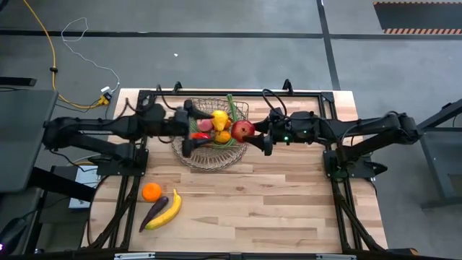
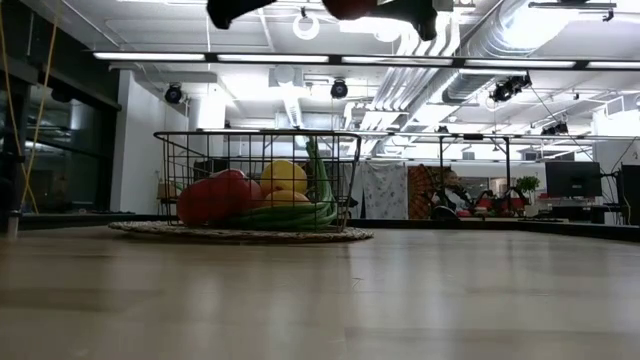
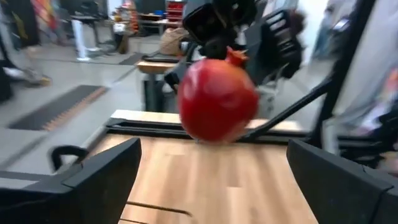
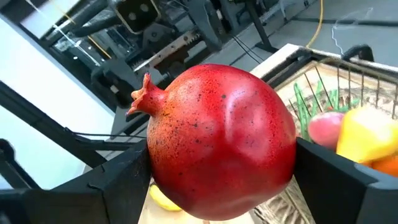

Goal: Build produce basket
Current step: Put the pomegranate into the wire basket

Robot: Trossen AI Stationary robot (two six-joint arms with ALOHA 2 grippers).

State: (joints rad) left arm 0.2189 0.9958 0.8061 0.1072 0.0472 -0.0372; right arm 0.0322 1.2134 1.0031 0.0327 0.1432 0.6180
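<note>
The wire basket (image 1: 206,155) stands on a round mat on the table and holds a lemon (image 2: 283,176), red fruit (image 2: 213,196), green beans (image 2: 300,213) and other produce. My right gripper (image 1: 250,133) is shut on a red pomegranate (image 1: 242,130), high over the basket's right rim. The pomegranate also shows at the top edge of the low view (image 2: 350,8). My left gripper (image 1: 190,130) is open and empty, high over the basket's left part, facing the pomegranate (image 3: 217,99). An orange (image 1: 151,191), an eggplant (image 1: 153,212) and a banana (image 1: 168,209) lie on the table's near left. My right gripper pinches the pomegranate between its two fingers (image 4: 348,177) at two opposite sides (image 4: 273,168) of its round body. The fingers come level from the table's right side. The pomegranate is lifted clear above the basket, and its crown (image 4: 144,99) points up.
Bare wooden tabletop (image 1: 274,202) lies near and right of the basket. A black frame rail (image 1: 310,92) runs along the table's far edge. The arms' bases (image 1: 346,162) stand at both sides.
</note>
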